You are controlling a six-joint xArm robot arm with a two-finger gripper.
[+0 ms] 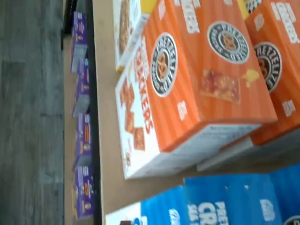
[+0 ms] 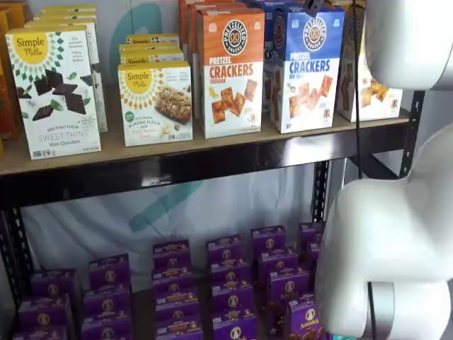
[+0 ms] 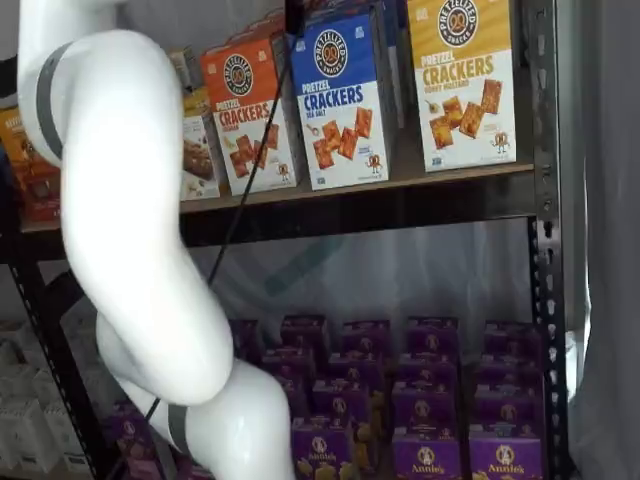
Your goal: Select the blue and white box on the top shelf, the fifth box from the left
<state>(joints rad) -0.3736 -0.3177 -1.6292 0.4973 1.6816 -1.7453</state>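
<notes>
Gripper (image 3: 296, 17) barely pokes in above the blue and white box (image 3: 340, 100), so can't tell if it's released or clenched. Box stands upright on the top shelf (image 3: 440, 178), right beside the orange box (image 3: 246, 112).

You see the pretzel crackers sea salt box (image 2: 306, 69) on the top shelf (image 2: 177, 166). The cheddar box (image 2: 230, 71) stands just left; purple boxes (image 2: 230, 283) sit below.

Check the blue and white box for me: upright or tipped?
Upright. In both shelf views the blue and white box stands on its base on the top shelf, front face forward, beside the orange cheddar box.
</notes>
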